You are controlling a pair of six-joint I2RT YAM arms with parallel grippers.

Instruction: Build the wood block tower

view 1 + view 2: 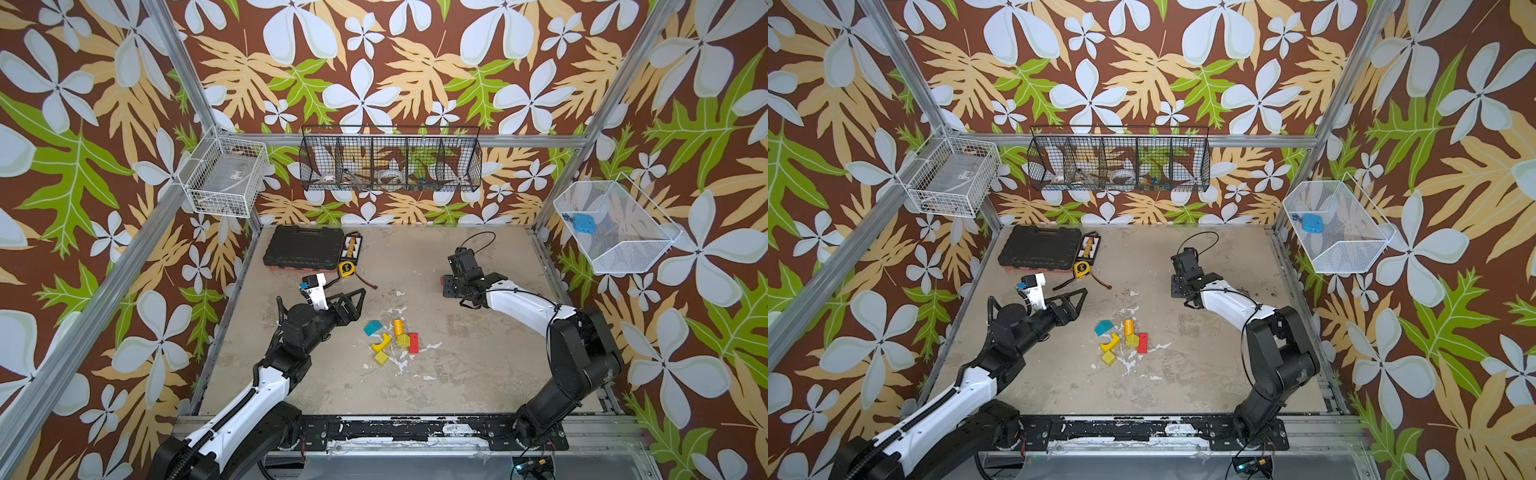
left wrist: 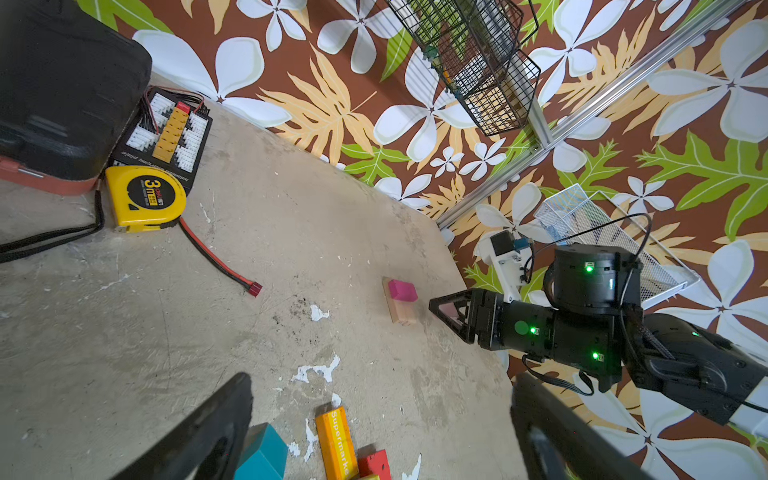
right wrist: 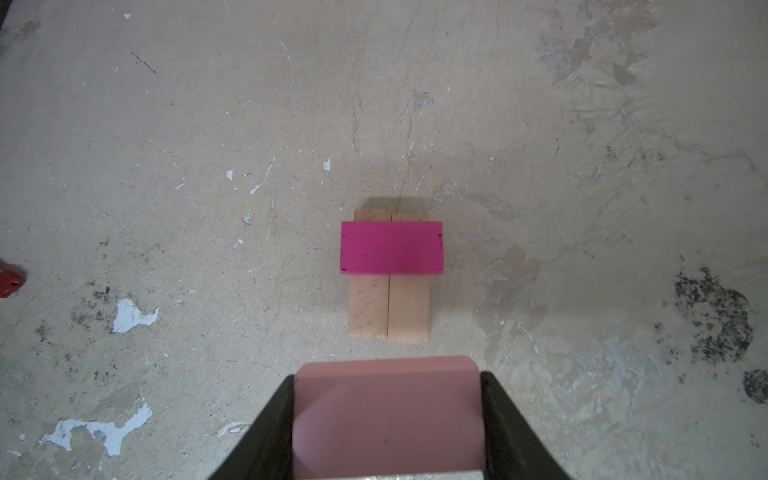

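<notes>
Between the two black fingers of the right gripper point(image 3: 387, 386), closed only part of the way and pressed against both its sides, a pale pink block point(image 3: 386, 419). Just ahead of this block in the right wrist view, on the table point(image 3: 166, 124), two tan planks point(image 3: 388, 309) lying flat, side by side and touching along their long edges. Across one end of the planks, flat on top of both, a magenta block point(image 3: 392, 248), a little wider than the pair. No contact visible between the pale pink block and the planks: a narrow strip of bare table between them in that view. In the left wrist view, this low tower point(image 2: 400, 311) in the far right part of the table, with the tip of the right gripper close beside it but apart. In a top view, tower almost fully hidden behind the right gripper point(image 1: 446, 286). Left gripper point(image 1: 360, 304) wide open, nothing between the fingers, above the table left of the middle and pointing toward the far right. Near the middle of the table, well apart from the tower, the loose wood blocks in one tight group: a teal block point(image 1: 373, 327), an orange block point(image 1: 398, 327), a red block point(image 1: 413, 343), a yellow arch point(image 1: 382, 343), a yellow-green piece point(image 1: 403, 340) and a yellow cube point(image 1: 380, 358). At the far left corner, a black tool case point(image 1: 303, 249), and just beside it a yellow tape measure point(image 1: 345, 269).
</notes>
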